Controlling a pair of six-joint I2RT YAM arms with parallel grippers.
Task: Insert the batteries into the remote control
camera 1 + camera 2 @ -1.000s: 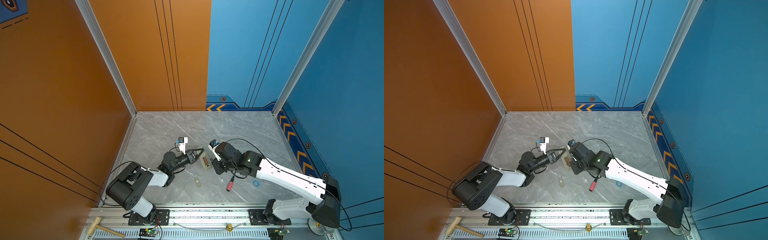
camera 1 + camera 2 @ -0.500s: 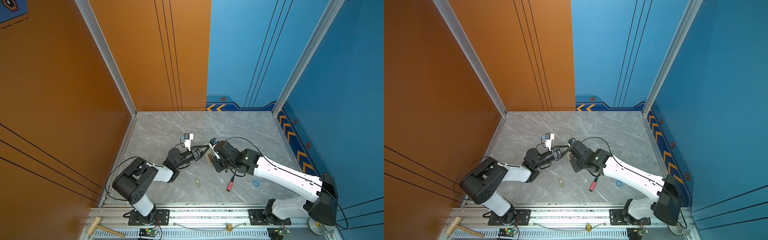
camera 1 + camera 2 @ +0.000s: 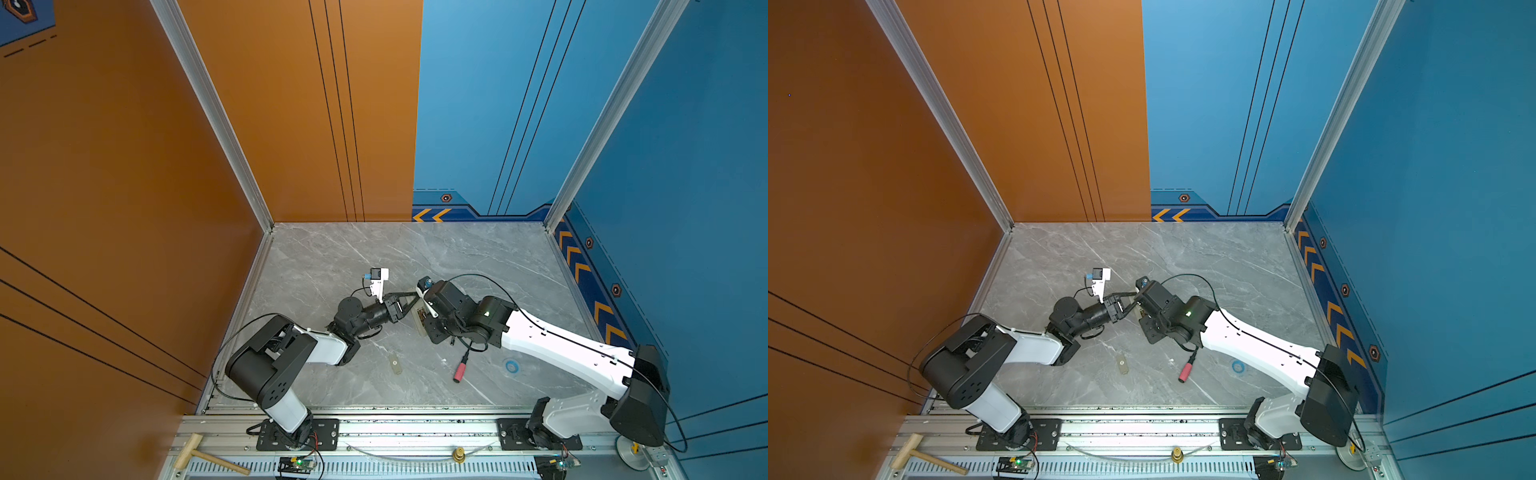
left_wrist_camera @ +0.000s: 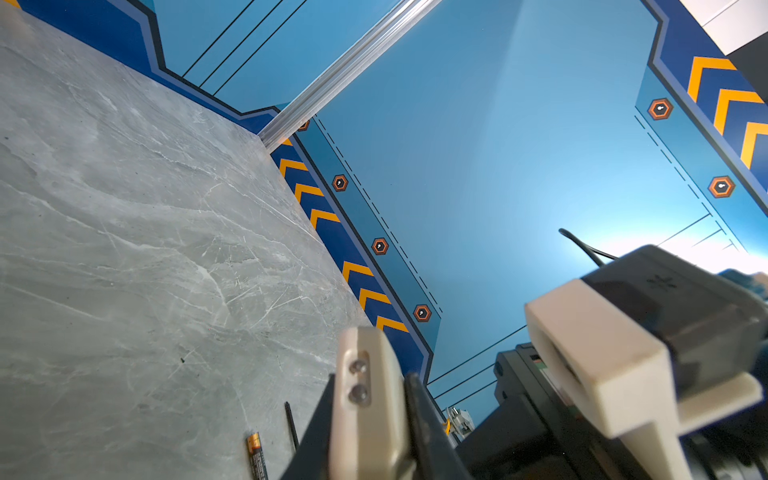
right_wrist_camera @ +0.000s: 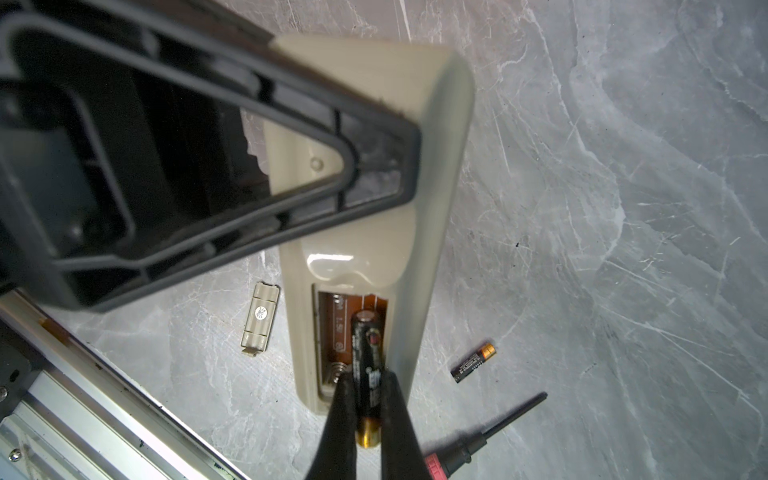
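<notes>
A battery (image 5: 368,365), clenched in the right tool (image 5: 365,419), angles into the remote control (image 5: 374,232)'s open recess while the left tool (image 5: 374,166) grips the handset's far end; tilted so, it could jam or spring out

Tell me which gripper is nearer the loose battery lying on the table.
Right. The right gripper, shut on a battery over the remote control recess, is close beside the loose battery. The left gripper clamps the remote's far end, farther away.
</notes>
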